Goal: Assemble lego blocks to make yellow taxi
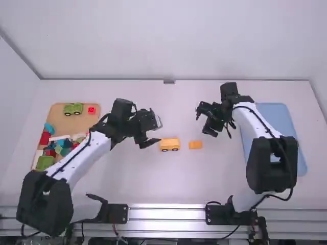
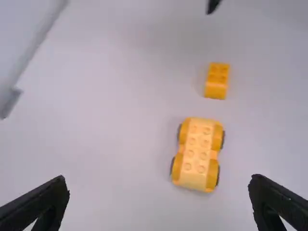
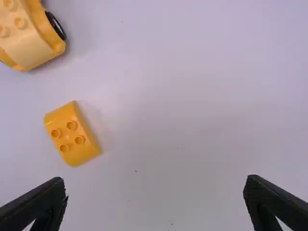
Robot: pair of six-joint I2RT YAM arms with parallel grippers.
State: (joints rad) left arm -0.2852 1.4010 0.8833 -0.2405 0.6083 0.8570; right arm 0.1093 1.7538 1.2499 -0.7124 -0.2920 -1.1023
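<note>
Yellow taxi (image 2: 196, 155) is standing part-built on the white table (image 1: 171, 189), wheels down, top studs bare. Small yellow block (image 3: 72, 134) is lying near it, studs up, unattached. Left gripper (image 2: 159, 180) and right gripper (image 3: 155, 179) are hanging empty, fingers wide apart. Seating that block on top is looking like the main step left.

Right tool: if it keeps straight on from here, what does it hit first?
Most likely the bare tabletop. The small yellow block looks off to one side of the line between the right tool's fingers. The tool is still well above the table, so treat that as a guess.
</note>
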